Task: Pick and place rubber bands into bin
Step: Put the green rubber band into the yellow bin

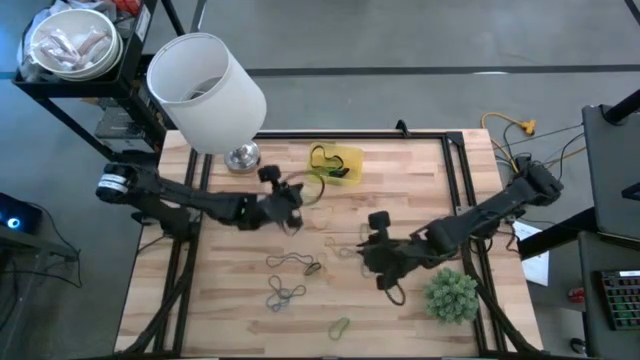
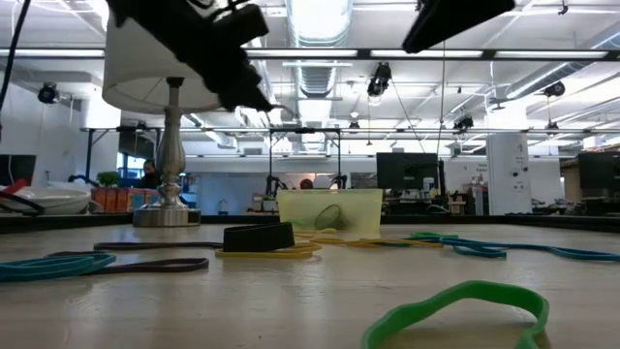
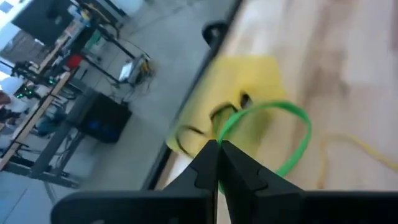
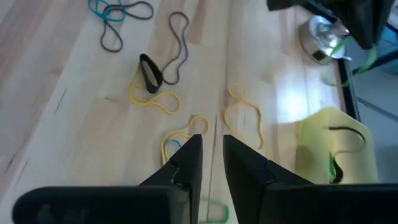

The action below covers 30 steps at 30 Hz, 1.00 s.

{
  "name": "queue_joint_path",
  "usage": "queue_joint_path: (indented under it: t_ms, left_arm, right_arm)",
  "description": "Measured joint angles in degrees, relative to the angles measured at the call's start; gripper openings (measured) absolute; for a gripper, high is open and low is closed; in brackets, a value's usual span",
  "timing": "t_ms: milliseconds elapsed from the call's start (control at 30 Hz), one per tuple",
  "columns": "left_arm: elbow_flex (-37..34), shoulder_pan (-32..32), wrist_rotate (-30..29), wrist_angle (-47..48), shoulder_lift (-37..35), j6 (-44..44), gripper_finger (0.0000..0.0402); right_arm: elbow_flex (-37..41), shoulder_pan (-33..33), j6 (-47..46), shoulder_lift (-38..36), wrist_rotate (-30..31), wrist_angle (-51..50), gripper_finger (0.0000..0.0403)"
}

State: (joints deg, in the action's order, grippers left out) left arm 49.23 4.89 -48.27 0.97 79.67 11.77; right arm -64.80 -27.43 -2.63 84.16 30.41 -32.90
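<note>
My left gripper [image 1: 300,195] [image 3: 217,144] hovers just left of the bin [image 1: 342,163] [image 3: 249,81], shut on a green rubber band [image 3: 292,134] [image 1: 318,188]. The bin is a shallow yellow tray at the table's far middle with a few bands inside. My right gripper [image 1: 365,255] [image 4: 211,138] hangs above the table's middle, its fingers a narrow slit apart with nothing visible between them. Loose bands lie flat below it: tan loops [image 4: 242,115], a wide black one [image 4: 149,71], dark loops [image 1: 295,265], a grey-blue one [image 1: 285,293] and a green one [image 1: 340,325]. My left gripper pinches one end of the green loop [image 3: 221,132] between its two fingertips. The fingers come from the table's left, slanting a little downward toward the bin. The band is lifted clear, and its open loop stands out ahead of the fingertips in front of the bin.
A lamp with a big white shade [image 1: 205,80] and a metal foot [image 1: 242,157] stands at the far left of the table. A green plant [image 1: 452,295] sits near the right front corner. Black rails run along the table's sides. A shelf with a white bowl [image 1: 70,45] stands beyond the far left corner.
</note>
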Motion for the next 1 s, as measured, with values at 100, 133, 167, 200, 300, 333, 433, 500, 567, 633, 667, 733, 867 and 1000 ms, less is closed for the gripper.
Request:
queue_joint_path:
  t_ms: [100, 133, 167, 200, 300, 333, 433, 500, 567, 633, 667, 733, 867, 1000]
  left_arm:
    - [0.02, -4.21, 2.66, -6.48, -0.01, 3.7, 0.0]
    - [0.01, -5.55, 4.01, -7.99, -0.01, 4.3, 0.0]
    - [0.0, -6.85, 5.42, -9.32, -0.01, 5.04, 0.0]
    - [0.01, -8.12, 6.95, -10.46, -0.01, 5.25, 0.0]
    - [0.01, -11.83, 10.66, -14.41, 0.65, 5.28, 0.0]
    - [0.04, -13.01, 11.88, -15.76, 1.18, 5.29, 0.0]
    - [0.02, -16.16, 15.19, -21.37, 4.24, 5.29, 0.0]
    - [0.02, -17.93, 17.21, -25.39, 6.81, 5.36, 0.0]
    - [0.31, -19.43, 18.23, -29.82, 10.25, 5.61, 0.0]
    - [1.01, -20.87, 18.42, -31.86, 13.38, 5.64, 0.0]
    - [1.75, -21.42, 18.44, -32.46, 15.02, 5.6, 0.0]
    - [3.39, -22.51, 19.1, -33.09, 18.16, 5.27, 0.0]
    - [7.05, -23.72, 19.48, -32.95, 24.07, 5.13, 0.0]
    - [10.34, -23.96, 19.57, -32.02, 27.98, 5.01, 0.0]
  right_arm:
    - [3.37, -1.64, -2.05, -4.08, 2.94, 0.85, 0.0059]
    - [4.46, -2.2, -2.77, -5.56, 3.69, 1.45, 0.0059]
    - [5.67, -2.75, -3.49, -6.94, 4.54, 1.75, 0.0059]
    - [6.85, -3.18, -3.89, -8.23, 5.14, 2.18, 0.0059]
    - [10.43, -4.32, -4.45, -12.26, 5.86, 5.53, 0.0059]
    - [11.59, -4.6, -4.16, -13.5, 5.91, 6.62, 0.0059]
    - [14.65, -4.98, -2.96, -16.61, 5.95, 10.22, 0.0059]
    - [16.26, -4.97, -2.78, -18.26, 5.95, 11.59, 0.0059]
    - [17.53, -4.97, -2.78, -19.71, 5.95, 12.35, 0.0059]
    - [18.41, -4.97, -2.82, -20.59, 5.95, 12.59, 0.0059]
    - [18.73, -4.97, -2.96, -20.88, 5.91, 12.59, 0.0059]
    - [19.06, -4.97, -2.92, -21.26, 5.91, 12.56, 0.0059]
    - [19.06, -4.97, -2.33, -21.17, 5.86, 12.72, 0.0059]
    - [19.08, -4.97, -2.28, -21.06, 5.81, 12.57, 0.0059]
